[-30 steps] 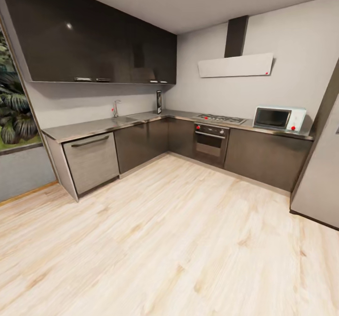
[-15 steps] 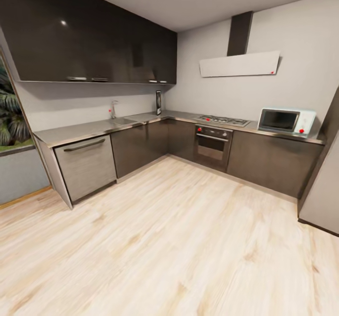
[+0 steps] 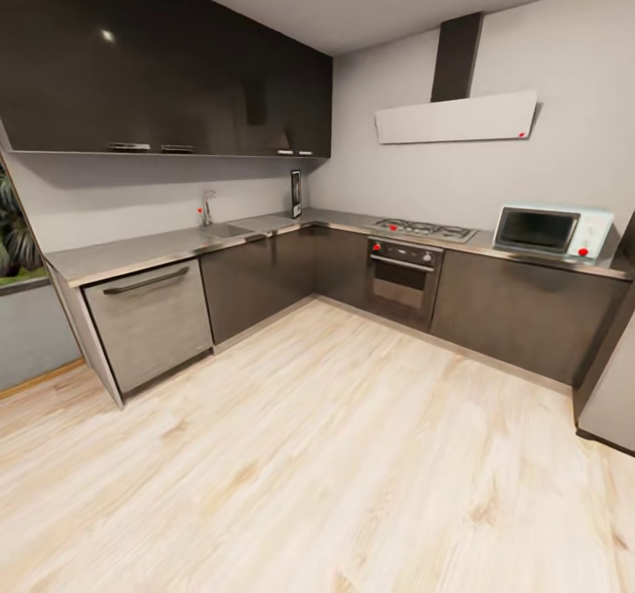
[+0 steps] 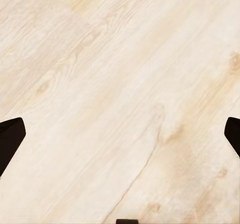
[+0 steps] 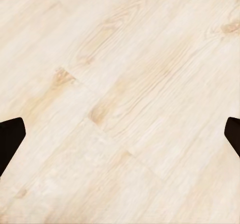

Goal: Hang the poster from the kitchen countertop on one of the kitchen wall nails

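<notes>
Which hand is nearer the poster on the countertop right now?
Cannot tell: the left hand and the right hand both hang open over the wood floor, while the poster stands far off at the corner of the countertop.

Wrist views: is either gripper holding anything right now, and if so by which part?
Nothing is held. The left gripper and right gripper are both open, with only wood floor between their fingertips. The poster stands on the kitchen countertop.

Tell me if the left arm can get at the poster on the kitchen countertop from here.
Probably not yet. The poster stands in the far corner of the kitchen countertop, across open wooden floor. The left gripper hangs open over bare floorboards, so the base likely must drive closer.
</notes>
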